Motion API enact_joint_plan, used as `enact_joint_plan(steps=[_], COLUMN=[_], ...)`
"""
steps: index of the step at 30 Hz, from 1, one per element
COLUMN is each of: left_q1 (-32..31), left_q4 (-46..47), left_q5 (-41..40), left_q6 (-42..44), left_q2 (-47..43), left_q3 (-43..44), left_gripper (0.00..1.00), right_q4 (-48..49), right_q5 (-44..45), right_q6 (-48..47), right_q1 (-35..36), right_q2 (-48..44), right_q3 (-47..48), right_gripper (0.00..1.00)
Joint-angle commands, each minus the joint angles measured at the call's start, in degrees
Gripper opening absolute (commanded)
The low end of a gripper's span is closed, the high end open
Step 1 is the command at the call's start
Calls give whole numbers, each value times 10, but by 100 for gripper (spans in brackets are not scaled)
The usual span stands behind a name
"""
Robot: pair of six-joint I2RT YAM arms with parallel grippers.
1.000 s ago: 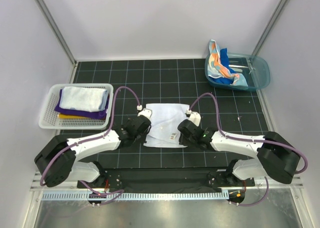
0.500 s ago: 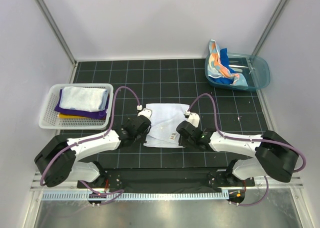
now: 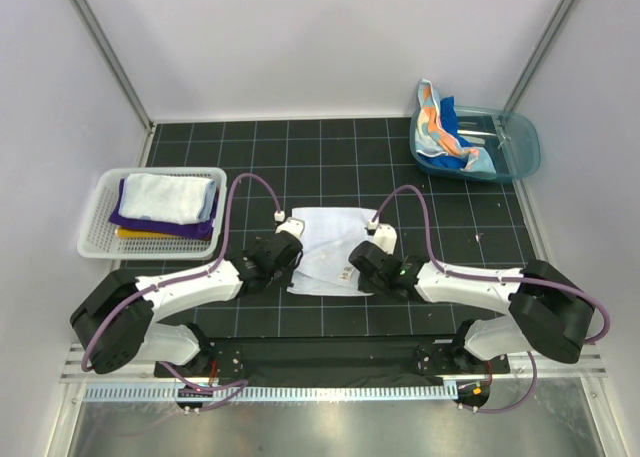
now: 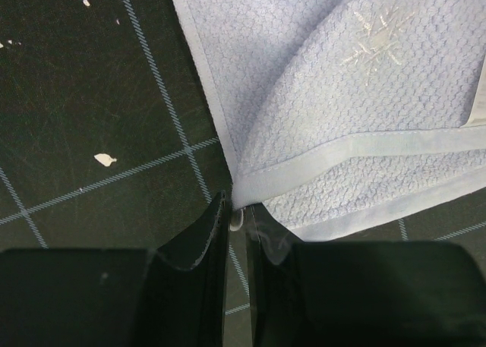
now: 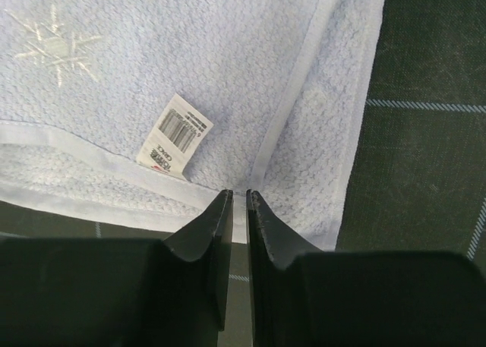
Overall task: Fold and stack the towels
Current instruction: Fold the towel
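**Left gripper clamped on a near corner of the towel, right still closing**

So the pale towel (image 3: 328, 235) lies flat mid-table (image 3: 250, 157), a bit toward the near edge. The left gripper (image 4: 237, 206) is pinched tight on its near-left corner, with the hem bunching right at the tips. The right gripper (image 5: 238, 197) is still closing at the near-right corner, beside the tag (image 5: 175, 133). A folded stack (image 3: 165, 202) sits in the basket (image 3: 95, 239) by the left edge. The tub (image 3: 520, 152) with a spotted towel (image 3: 435, 127) is in the far right corner.

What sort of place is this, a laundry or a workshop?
Probably a robotics lab test cell: two arms bolted to a black gridded table inside plain white walls, a pale blue towel laid between them, folded towels in a mesh basket.
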Motion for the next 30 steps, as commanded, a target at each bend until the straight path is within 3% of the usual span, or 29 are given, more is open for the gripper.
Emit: enact_joint_plan(steps=[1,6,14,30], left_q1=[-2,-2,-2,-2], left_q4=[24,23,22,22], left_q5=[-1,-2,-3,-6], left_q6=[-2,0,3,5], left_q2=[-1,-1,-2,-1], left_q3=[13,14,15,16], left_gripper=[17,17,17,17], right_q4=[-4,-8,-16,-12], right_q5=[24,21,21,24], right_q6=[3,0,2,13], right_q1=[4,4,4,11], right_q2=[-6,-7,-4,6], right_q3=[29,34,33,22], right_gripper=[20,14,24,28])
